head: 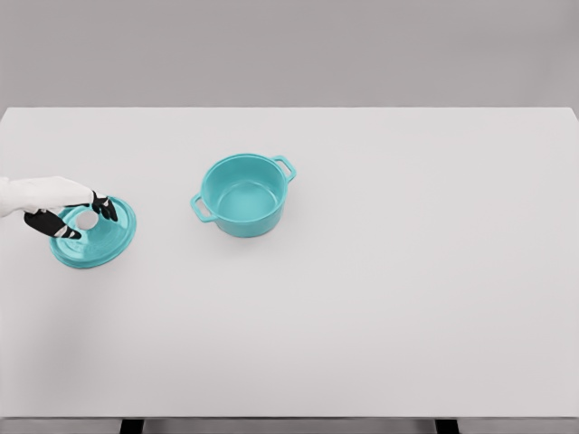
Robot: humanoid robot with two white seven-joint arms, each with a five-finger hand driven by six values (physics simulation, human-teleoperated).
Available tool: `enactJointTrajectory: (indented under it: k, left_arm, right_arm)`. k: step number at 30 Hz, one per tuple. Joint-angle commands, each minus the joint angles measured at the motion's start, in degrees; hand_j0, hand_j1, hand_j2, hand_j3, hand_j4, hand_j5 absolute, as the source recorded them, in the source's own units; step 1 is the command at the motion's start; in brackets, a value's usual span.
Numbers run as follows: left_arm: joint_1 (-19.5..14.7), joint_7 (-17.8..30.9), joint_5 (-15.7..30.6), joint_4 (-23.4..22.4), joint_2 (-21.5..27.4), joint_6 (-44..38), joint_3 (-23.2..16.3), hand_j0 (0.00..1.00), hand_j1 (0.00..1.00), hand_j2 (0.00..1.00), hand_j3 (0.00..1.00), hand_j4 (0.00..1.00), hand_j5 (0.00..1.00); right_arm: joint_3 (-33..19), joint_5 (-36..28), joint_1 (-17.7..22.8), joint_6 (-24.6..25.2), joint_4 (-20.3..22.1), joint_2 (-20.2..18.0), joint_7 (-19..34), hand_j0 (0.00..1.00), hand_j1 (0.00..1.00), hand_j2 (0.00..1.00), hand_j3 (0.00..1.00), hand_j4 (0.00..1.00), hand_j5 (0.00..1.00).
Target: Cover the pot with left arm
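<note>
My left fingers (65, 223) pinch the knob on the lid (94, 234), well left of the pot (242, 195). It looks tilted; a loose pinch could drop it on the desk (380, 298).

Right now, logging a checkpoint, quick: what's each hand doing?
Left hand: fingers closed around the knob of the teal lid, beside the open pot.
Right hand: not in view.

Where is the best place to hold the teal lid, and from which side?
Hold the lid by its pale central knob, coming from above: it lies flat, knob up. The left hand already has its fingers around that knob.
</note>
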State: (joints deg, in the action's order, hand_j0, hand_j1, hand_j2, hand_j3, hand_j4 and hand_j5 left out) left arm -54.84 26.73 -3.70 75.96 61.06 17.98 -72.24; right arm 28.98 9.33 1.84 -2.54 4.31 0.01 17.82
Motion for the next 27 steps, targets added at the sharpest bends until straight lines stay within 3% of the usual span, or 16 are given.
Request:
enactJointTrajectory:
  k: [1,19,27]
  left_arm:
    - [0.0,0.0,-0.1,0.0,0.0,0.0,0.1,0.70,0.70,0.70,0.70,0.70,0.70]
    - [0.0,0.0,-0.3,-1.2,-0.7,0.0,0.1,0.66,0.66,0.66,0.66,0.66,0.66]
    - [0.3,-0.1,-0.2,-1.2,-0.7,0.0,0.2,0.55,0.55,0.55,0.55,0.55,0.55]
  right_arm:
    - [0.0,0.0,0.0,0.0,0.0,0.0,0.0,1.00,1.00,1.00,1.00,1.00,1.00]
    - [0.0,0.0,-0.1,0.0,0.0,0.0,0.0,1.00,1.00,1.00,1.00,1.00,1.00]
    - [0.0,0.0,0.0,0.0,0.0,0.0,0.0,1.00,1.00,1.00,1.00,1.00,1.00]
